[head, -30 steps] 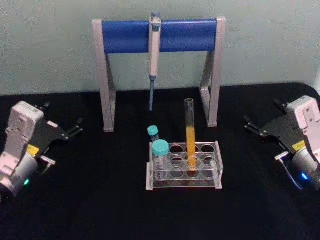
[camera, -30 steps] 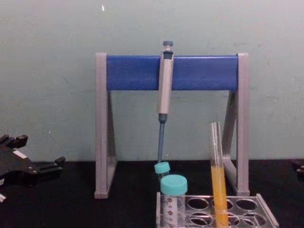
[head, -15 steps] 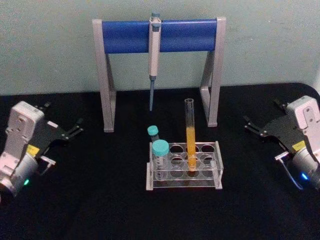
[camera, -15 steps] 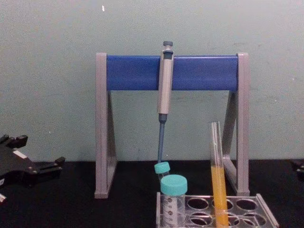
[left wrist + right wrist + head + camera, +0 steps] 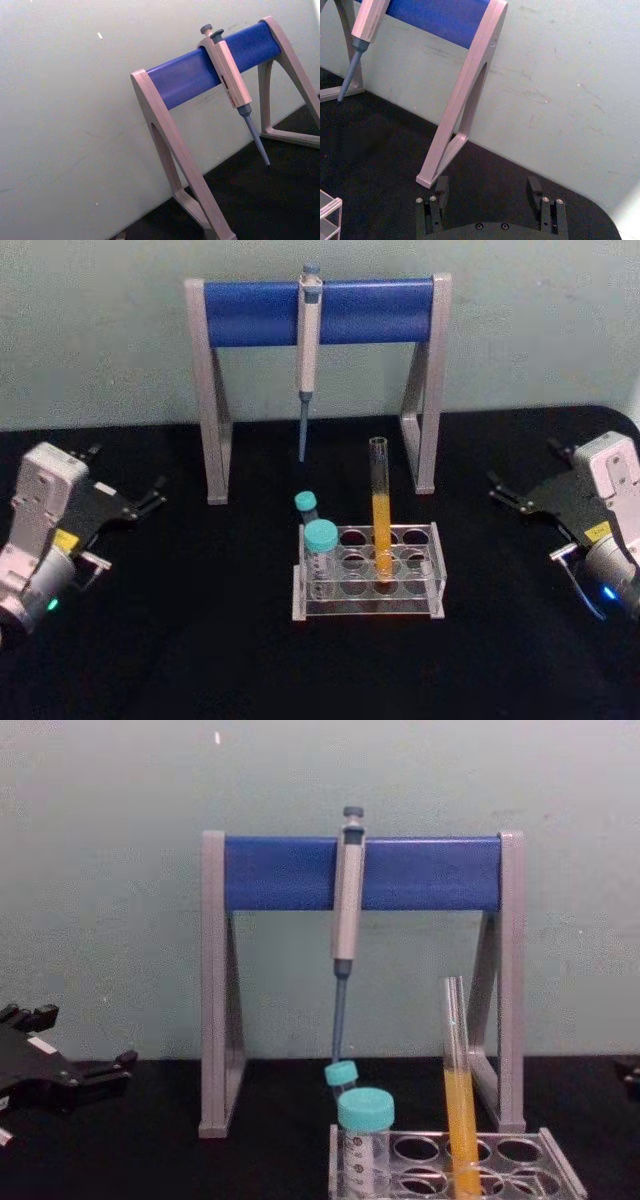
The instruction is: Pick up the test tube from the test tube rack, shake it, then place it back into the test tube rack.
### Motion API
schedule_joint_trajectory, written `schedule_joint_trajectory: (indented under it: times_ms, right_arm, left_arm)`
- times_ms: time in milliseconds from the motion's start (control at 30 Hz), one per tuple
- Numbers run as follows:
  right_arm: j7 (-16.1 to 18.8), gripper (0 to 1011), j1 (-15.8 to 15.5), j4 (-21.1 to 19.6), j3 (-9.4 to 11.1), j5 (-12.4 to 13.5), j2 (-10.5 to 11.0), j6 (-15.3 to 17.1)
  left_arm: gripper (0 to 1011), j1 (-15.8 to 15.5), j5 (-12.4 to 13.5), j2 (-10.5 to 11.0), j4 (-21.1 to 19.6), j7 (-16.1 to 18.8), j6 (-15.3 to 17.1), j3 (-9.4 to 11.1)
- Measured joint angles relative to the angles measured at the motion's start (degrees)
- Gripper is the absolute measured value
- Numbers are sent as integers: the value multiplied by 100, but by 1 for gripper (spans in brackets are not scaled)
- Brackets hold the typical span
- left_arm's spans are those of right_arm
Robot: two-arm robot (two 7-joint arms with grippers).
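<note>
The test tube (image 5: 381, 508) stands upright in a middle hole of the test tube rack (image 5: 432, 590), with orange-yellow liquid in its lower half. From the chest, the test tube (image 5: 459, 1092) rises well above the test tube rack (image 5: 556, 1167). My left gripper (image 5: 125, 470) rests open over the table's left side, far from the rack and holding nothing. Its dark fingers come in at the left edge of the chest view, as the left gripper (image 5: 85, 1038). On the right side my right gripper (image 5: 522, 462) is open too and apart from the tube. The right wrist view has the right gripper (image 5: 487, 187) with a wide empty gap.
A tall grey stand with a blue crossbar (image 5: 320, 310) stands behind the rack, a grey pipette (image 5: 307, 350) hanging from it. Two teal-capped vials (image 5: 321, 548) sit in the rack's left holes. Black tabletop lies to either side of the rack.
</note>
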Motion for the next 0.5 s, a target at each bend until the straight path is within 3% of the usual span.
schedule_joint_trajectory:
  times_ms: [500]
  right_arm:
    - [0, 1000, -1, 0, 0, 0, 0, 0]
  left_arm:
    - [1001, 0, 0, 0, 0, 0, 0, 0]
